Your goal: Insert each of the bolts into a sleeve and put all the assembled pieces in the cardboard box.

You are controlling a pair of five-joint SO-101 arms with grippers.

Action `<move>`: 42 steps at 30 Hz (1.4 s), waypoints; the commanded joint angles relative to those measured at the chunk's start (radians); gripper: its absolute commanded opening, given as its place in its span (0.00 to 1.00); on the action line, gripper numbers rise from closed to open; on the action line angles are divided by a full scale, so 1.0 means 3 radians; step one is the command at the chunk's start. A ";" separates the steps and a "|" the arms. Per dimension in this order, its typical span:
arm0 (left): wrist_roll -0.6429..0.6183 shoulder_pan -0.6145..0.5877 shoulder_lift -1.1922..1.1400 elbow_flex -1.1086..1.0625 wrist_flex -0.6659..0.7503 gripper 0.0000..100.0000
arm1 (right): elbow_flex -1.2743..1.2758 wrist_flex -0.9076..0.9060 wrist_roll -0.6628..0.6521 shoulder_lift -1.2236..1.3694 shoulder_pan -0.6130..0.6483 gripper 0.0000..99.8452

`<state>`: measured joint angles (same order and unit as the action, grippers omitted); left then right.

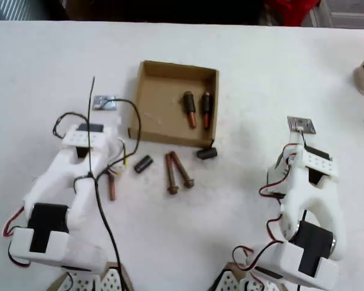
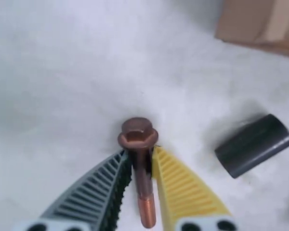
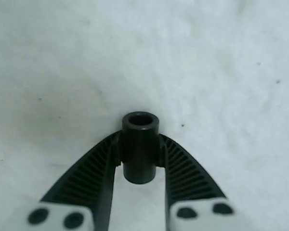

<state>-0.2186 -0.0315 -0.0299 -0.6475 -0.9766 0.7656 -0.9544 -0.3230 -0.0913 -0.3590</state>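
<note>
The left gripper (image 2: 140, 153) is pinching a bolt (image 2: 137, 137) by its shank over the near left of the table (image 1: 261, 54), and a loose sleeve (image 2: 254, 151) is lying on the table just to the right of it. The right gripper (image 3: 140, 140) is clamping a second sleeve (image 3: 140, 156) between its jaws at the near right, well apart from the cardboard box (image 1: 147, 103). Two assembled pieces (image 1: 189, 109) are lying side by side in the box's right half, two loose bolts (image 1: 170, 173) are lying together on the near side of the box, and a third sleeve (image 1: 207, 153) is lying just beside its near right corner.
</note>
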 commanded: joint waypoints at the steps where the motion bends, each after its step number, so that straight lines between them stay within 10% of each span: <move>1: -0.0087 -0.0008 0.0013 0.0123 0.0000 0.07 | -0.0015 0.0018 -0.0036 -0.0023 0.0033 0.02; 21: 0.0215 -0.0591 0.0033 0.0107 0.0660 0.02 | 0.0046 -0.0294 0.0005 -0.0570 0.0826 0.02; 42: 0.0220 -0.0596 0.0018 0.0113 0.0665 0.02 | 0.0056 0.0514 0.1718 -0.1215 0.2391 0.02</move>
<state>-0.1649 -0.1941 -0.0299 -0.6475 -0.8048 0.7887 -0.8516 0.1726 -0.4166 0.2992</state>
